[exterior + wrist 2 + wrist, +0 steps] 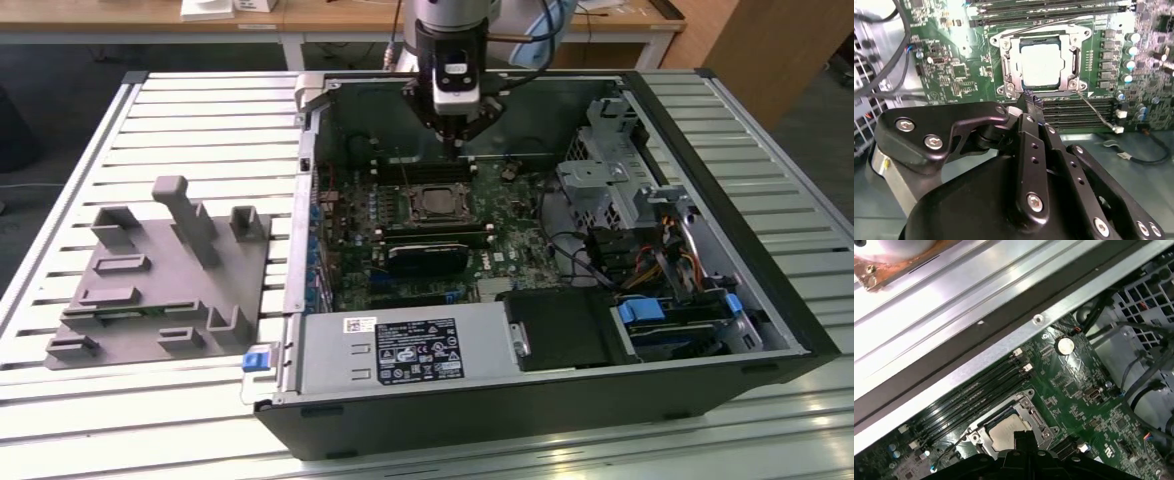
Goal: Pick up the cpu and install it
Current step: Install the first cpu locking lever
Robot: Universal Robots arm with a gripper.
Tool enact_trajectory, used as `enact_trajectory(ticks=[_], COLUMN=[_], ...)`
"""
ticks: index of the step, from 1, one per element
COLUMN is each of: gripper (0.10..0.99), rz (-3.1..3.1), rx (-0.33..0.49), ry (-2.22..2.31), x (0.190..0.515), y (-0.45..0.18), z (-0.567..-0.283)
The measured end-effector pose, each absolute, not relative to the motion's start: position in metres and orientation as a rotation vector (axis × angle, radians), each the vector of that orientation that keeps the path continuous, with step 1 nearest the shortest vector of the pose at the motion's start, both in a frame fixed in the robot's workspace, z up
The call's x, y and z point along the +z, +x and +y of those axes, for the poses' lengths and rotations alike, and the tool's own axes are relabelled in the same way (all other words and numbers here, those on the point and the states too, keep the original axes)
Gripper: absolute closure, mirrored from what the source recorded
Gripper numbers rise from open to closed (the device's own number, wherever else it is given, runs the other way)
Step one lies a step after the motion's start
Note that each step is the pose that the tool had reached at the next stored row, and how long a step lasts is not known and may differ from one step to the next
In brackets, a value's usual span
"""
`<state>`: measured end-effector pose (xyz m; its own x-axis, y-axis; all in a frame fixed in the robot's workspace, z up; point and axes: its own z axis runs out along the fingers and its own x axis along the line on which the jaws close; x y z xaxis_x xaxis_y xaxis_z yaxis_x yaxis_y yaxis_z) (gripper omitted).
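Inside the open computer case (747,300), the gripper (457,140) hangs clenched and empty above the seated cpu (1042,64).

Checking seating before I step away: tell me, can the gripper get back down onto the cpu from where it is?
Probably yes. The cpu lies in the open socket with nothing over it, and the gripper hangs above the motherboard just beside it.

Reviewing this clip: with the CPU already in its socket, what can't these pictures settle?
- Second wrist view: whether the cpu lies fully flat; the gripper covers the socket's near edge.
- First wrist view: the cpu's near corner, hidden by the gripper's dark fingertips.
- Exterior view: the cpu is too small to judge its seating or orientation.
- Exterior view: the grey tray's recesses, hidden by its own posts.
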<state>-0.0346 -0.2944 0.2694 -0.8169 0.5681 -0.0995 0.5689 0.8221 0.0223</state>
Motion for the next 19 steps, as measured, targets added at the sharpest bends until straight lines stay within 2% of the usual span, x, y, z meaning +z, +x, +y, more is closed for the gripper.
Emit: enact_trajectory(ticks=[19], gripper=[0.980], rz=[3.012], rx=[0.013], ry=[0.412], x=[0.2684], y=[-0.0346], z=[-0.2944])
